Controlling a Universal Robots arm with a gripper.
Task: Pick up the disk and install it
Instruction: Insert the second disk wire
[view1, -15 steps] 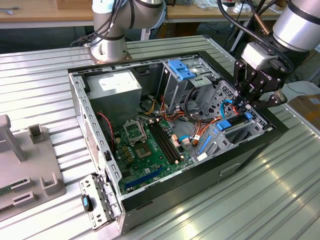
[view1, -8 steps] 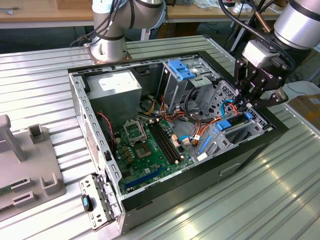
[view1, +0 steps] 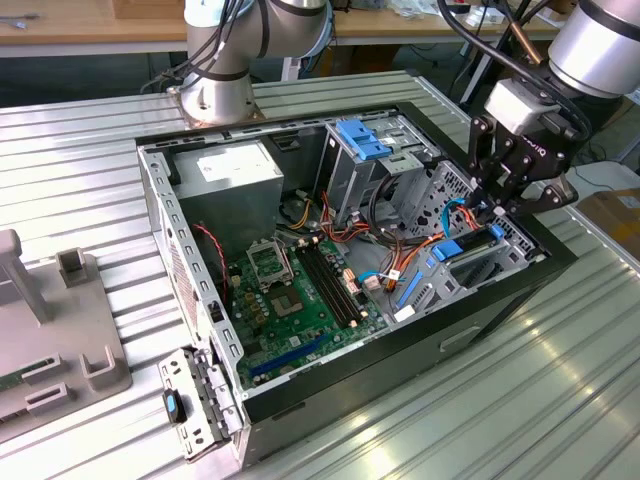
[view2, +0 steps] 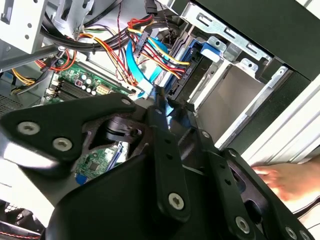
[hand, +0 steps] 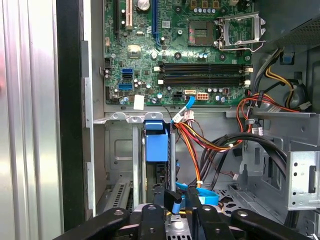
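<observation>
While poised over the drive bay at the exterior view's right of the computer case, keeping the gripper's fingers part open.

Cables crowd the bay beside the disk.

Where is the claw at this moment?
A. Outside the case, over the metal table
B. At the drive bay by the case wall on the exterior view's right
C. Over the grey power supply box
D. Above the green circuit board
B: in the exterior view the claw hangs at the drive bay beside the case's right wall, far from the power supply box.
</observation>
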